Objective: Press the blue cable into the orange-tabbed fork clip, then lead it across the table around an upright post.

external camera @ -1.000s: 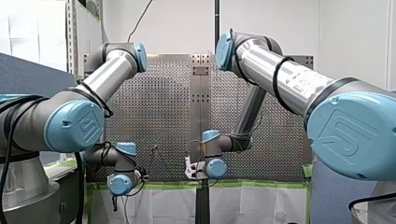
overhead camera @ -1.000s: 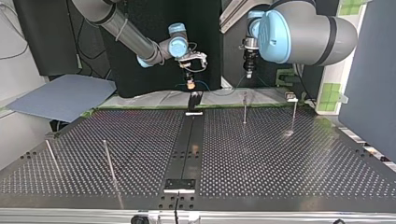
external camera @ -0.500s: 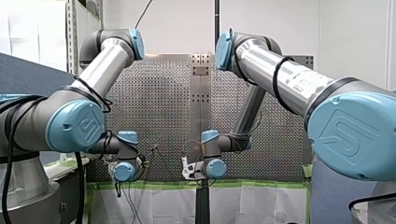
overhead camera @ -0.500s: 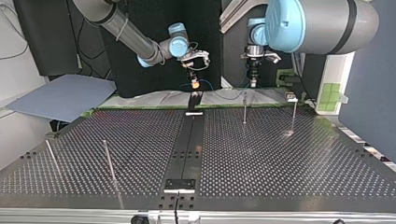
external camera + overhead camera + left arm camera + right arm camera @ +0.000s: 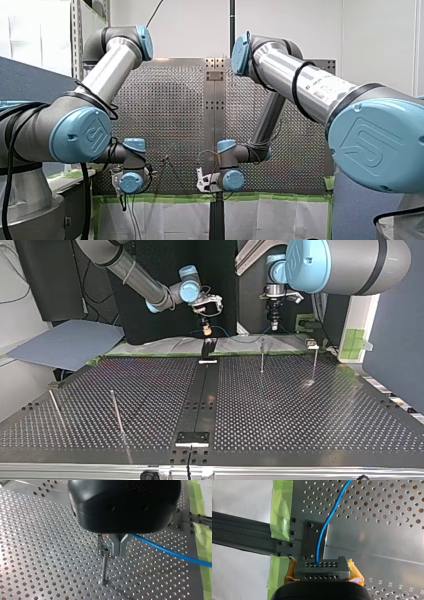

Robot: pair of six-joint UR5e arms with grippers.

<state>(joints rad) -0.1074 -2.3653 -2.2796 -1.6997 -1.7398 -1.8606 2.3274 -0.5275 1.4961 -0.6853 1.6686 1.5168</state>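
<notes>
Left wrist view alone: my left gripper clamped on thin blue cable near slim upright metal post. Right wrist view: my right gripper pinching it over perforated metal table.

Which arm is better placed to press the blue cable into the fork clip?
My left. In the top view my right gripper holds the blue cable near the table's middle seam, away from the fork clip, while my left gripper hangs over an upright post with the clip.
</notes>
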